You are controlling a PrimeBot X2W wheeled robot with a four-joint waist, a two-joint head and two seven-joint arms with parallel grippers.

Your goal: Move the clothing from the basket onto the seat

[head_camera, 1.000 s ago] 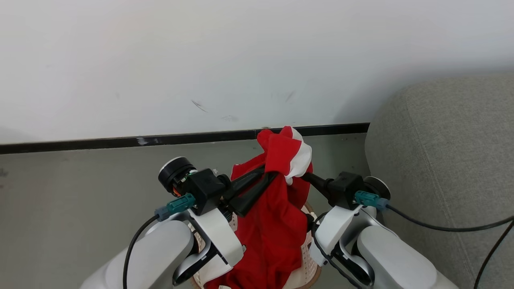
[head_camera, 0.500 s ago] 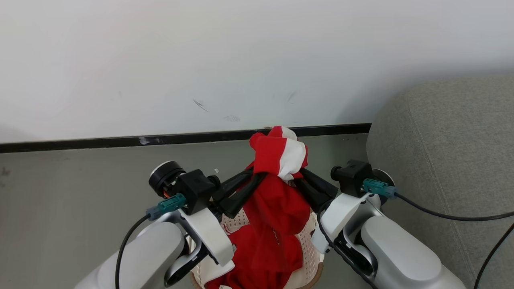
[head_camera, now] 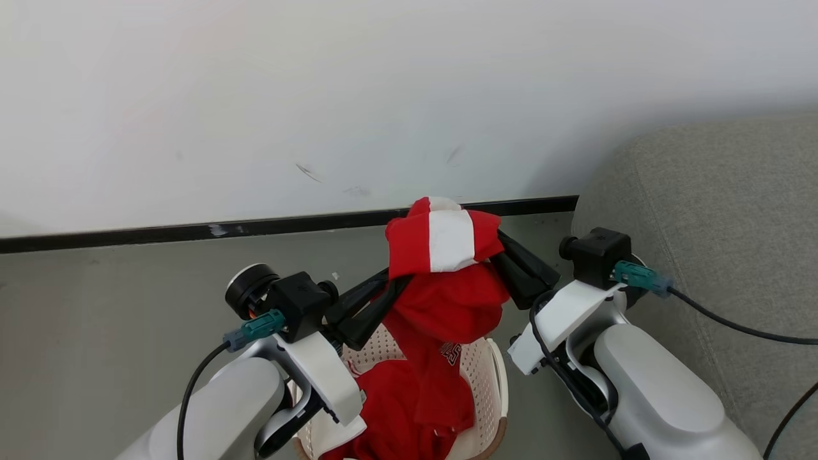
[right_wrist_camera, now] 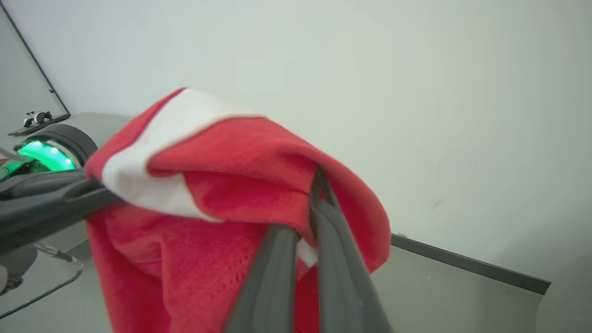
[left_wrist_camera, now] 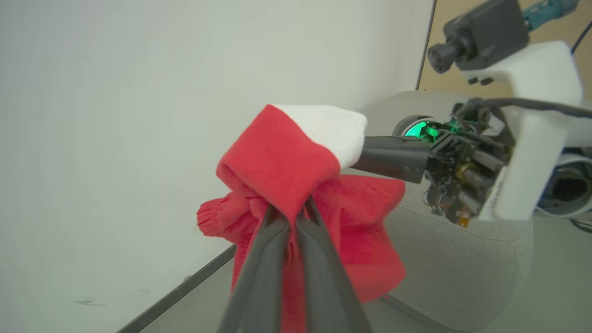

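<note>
Clothing point(head_camera: 447, 255) hangs bunched above the basket point(head_camera: 497, 383), its lower end trailing inside, left of the seat point(head_camera: 703, 204). The left claw point(left_wrist_camera: 290, 217) and the right claw point(right_wrist_camera: 309, 217) are both clamped on it.

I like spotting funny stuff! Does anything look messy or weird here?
Nothing is broken or spilled. The clothing hangs in a bunched lump, pinched by the left end effector and right end effector, its tail reaching into the basket. The wall has a few dark scuff marks.
</note>
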